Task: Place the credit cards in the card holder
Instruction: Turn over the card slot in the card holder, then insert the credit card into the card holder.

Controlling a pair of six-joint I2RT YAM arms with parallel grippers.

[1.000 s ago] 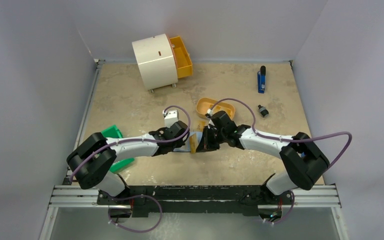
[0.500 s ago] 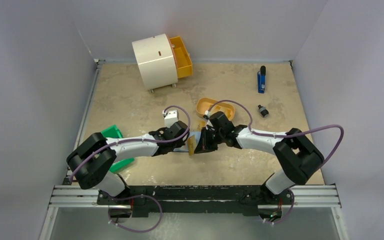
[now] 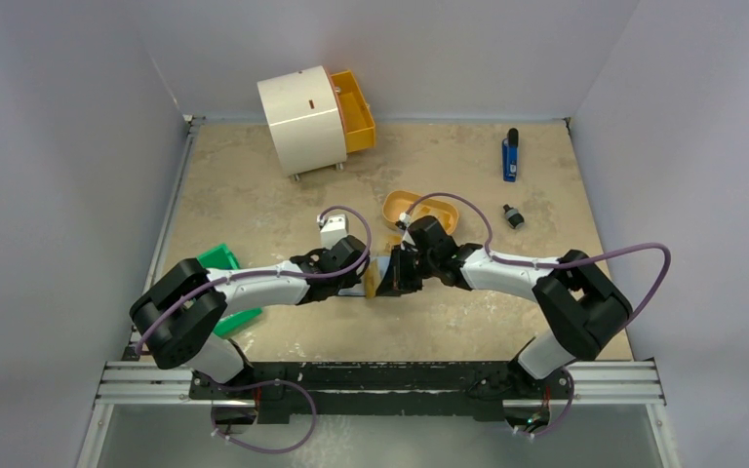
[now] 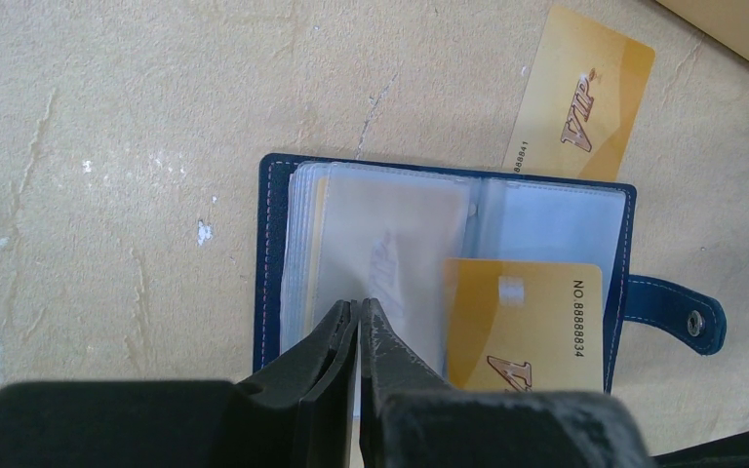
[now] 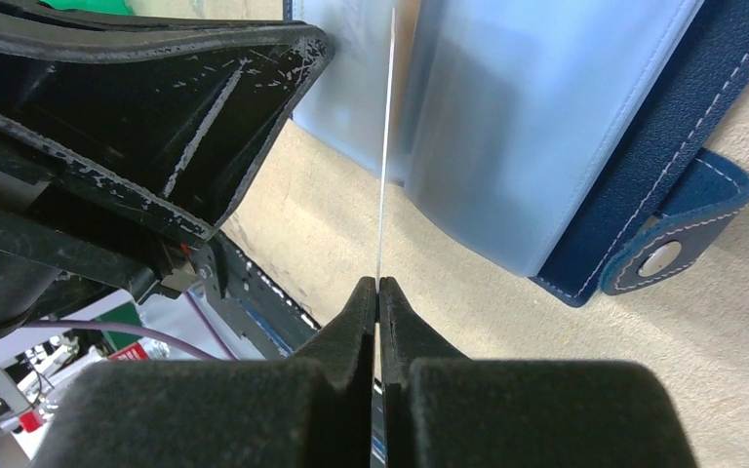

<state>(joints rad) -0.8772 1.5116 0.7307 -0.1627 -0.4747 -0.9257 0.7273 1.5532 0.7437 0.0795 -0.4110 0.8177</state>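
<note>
The card holder (image 4: pixel 273 255) lies open on the table, dark navy with clear sleeves and a snap tab (image 4: pixel 678 314). My left gripper (image 4: pixel 359 304) is shut on one clear sleeve; a faint card shows inside it. My right gripper (image 5: pixel 378 283) is shut on a yellow credit card (image 5: pixel 387 146), seen edge-on beside the sleeves (image 5: pixel 536 117). In the left wrist view that card (image 4: pixel 524 327) sits over the holder's right half. Another credit card (image 4: pixel 580 97) lies flat on the table just beyond the holder. From above, both grippers (image 3: pixel 359 278) (image 3: pixel 386 283) meet at mid table, the held card (image 3: pixel 372 281) between them.
An orange oval tray (image 3: pixel 419 210) sits just behind the right gripper. A white drum cabinet (image 3: pixel 302 119) with an orange drawer stands at the back. A green box (image 3: pixel 222 261) lies at the left under the left arm. A blue item (image 3: pixel 510 156) and a small black one (image 3: pixel 514 216) lie at the right.
My right gripper has moved a little to the left with the card, bringing it closer to the left gripper and the holder. The left arm has stayed still.
</note>
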